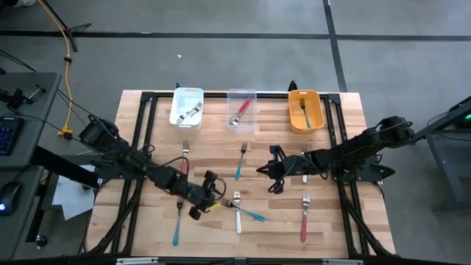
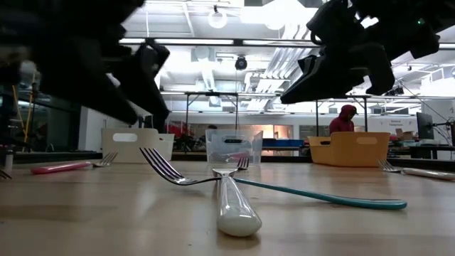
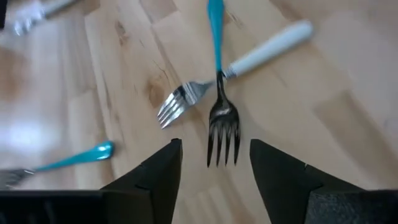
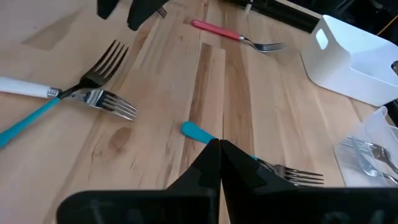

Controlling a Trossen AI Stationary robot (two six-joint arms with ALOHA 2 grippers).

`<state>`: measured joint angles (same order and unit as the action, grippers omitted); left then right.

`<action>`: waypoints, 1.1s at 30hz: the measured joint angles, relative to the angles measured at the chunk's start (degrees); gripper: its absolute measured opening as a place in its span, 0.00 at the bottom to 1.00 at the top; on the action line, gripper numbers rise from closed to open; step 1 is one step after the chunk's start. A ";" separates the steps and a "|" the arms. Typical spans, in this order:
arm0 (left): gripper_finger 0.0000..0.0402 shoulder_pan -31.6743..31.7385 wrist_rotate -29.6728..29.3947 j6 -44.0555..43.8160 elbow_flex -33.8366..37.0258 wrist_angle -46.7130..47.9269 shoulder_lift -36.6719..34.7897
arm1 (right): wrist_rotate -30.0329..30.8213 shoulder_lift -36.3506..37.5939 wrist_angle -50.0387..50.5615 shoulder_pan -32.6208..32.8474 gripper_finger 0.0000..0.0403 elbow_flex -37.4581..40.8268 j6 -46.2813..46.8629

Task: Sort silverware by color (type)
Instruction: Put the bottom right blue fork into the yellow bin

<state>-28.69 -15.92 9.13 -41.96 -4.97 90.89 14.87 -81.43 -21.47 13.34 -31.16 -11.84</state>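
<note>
Forks of the silverware lie flat and scattered on the wooden table. A white-handled fork (image 1: 237, 215) and a teal-handled fork (image 1: 249, 213) lie crossed. My left gripper (image 3: 214, 163) hovers open just left of them, its fingers on either side of the teal fork's tines (image 3: 222, 134) without touching. My right gripper (image 1: 274, 175) hangs shut above the table's middle, near another teal fork (image 4: 198, 132), clear of it. Other forks: red (image 1: 184, 156), teal (image 1: 177, 222), red (image 1: 304, 219), white (image 1: 304, 174).
Three bins stand in a row along the far edge: white (image 1: 187, 107) and clear (image 1: 241, 110), each with cutlery inside, and orange (image 1: 306, 110) with a fork. A black frame runs along the table's sides. Bare wood lies between the bins and the forks.
</note>
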 joint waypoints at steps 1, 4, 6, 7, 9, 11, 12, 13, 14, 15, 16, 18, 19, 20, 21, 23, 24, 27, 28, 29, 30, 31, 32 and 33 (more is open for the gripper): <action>0.46 -0.89 -1.47 2.33 0.00 0.51 0.00 | 0.02 0.00 0.01 -0.02 0.00 0.00 0.02; 0.46 -3.71 -7.80 9.11 0.00 2.10 0.00 | 0.02 0.00 0.12 -0.04 0.00 0.00 -0.04; 0.46 -4.95 -11.39 11.62 0.00 2.65 0.47 | 0.02 0.00 0.26 -0.04 0.00 0.00 -0.04; 0.46 -5.34 -12.55 12.56 0.00 2.45 1.07 | 0.02 0.00 0.26 -0.04 0.00 0.00 -0.08; 0.46 -5.85 -13.99 14.48 0.00 1.82 2.69 | 0.02 0.00 0.26 -0.04 0.00 0.00 -0.17; 0.46 -6.01 -15.60 16.66 0.00 -0.06 5.28 | 0.01 0.00 0.37 -0.04 0.00 0.00 -0.19; 0.46 -6.06 -16.95 17.93 0.01 -0.75 6.73 | 0.02 0.00 0.37 -0.04 0.00 -0.02 -0.24; 0.46 -6.13 -18.12 19.31 0.02 -1.77 8.09 | 0.02 0.00 0.38 -0.04 0.00 -0.02 -0.36; 0.46 -6.19 -19.27 20.72 0.02 -2.88 9.50 | 0.02 0.00 0.40 -0.04 0.00 -0.02 -0.42; 0.46 -6.31 -20.59 22.29 0.02 -4.20 10.72 | 0.02 0.00 0.44 -0.04 0.00 -0.02 -0.42; 0.46 -6.51 -22.09 23.82 0.02 -5.69 11.93 | 0.00 0.00 0.45 -0.04 0.00 -0.02 -0.42; 0.46 -6.93 -24.34 26.65 -0.21 -9.15 13.49 | 0.00 0.00 0.55 -0.04 0.00 -0.02 -0.42; 0.46 -7.22 -24.88 27.82 -0.20 -10.77 14.03 | 0.02 -0.02 0.62 -0.04 0.00 -0.02 -0.42; 0.46 -7.49 -25.60 29.00 -0.24 -11.62 14.39 | 0.00 -0.02 0.68 -0.04 0.00 -0.02 -0.42; 0.46 -7.81 -26.17 29.70 -0.24 -12.35 14.59 | 0.00 -0.02 0.68 -0.04 0.00 -0.02 -0.42; 0.46 -8.25 -26.47 30.63 -0.19 -13.03 14.71 | 0.00 -0.02 0.67 -0.04 0.00 -0.02 -0.43; 0.46 -8.38 -26.40 30.73 -0.18 -13.24 14.71 | 0.00 -0.02 0.66 -0.04 0.00 -0.02 -0.42; 0.46 -8.61 -26.39 30.82 -0.17 -13.22 14.75 | 0.00 -0.02 0.66 -0.04 0.00 -0.02 -0.42; 0.45 -8.59 -26.20 30.79 -0.17 -13.20 14.75 | 0.00 -0.02 0.66 -0.04 0.00 -0.02 -0.42; 0.44 -8.57 -25.89 30.79 -0.17 -13.16 14.75 | 0.00 -0.02 0.66 -0.04 0.00 -0.02 -0.42; 0.43 -8.57 -25.65 30.81 -0.17 -13.16 14.75 | 0.00 -0.02 0.66 -0.04 0.00 -0.04 -0.42; 0.41 -8.57 -25.52 30.92 -0.16 -13.19 14.77 | 0.00 -0.02 0.66 -0.04 0.00 -0.03 -0.42; 0.39 -8.57 -25.41 31.24 -0.15 -13.23 14.79 | 0.00 -0.02 0.66 -0.04 0.00 -0.03 -0.42; 0.37 -8.57 -25.17 31.80 -0.16 -13.23 14.81 | 0.00 -0.02 0.66 -0.04 0.00 -0.02 -0.42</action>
<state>-37.26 -41.09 40.93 -42.12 -18.21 105.70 14.87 -81.45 -20.82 13.30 -31.18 -12.25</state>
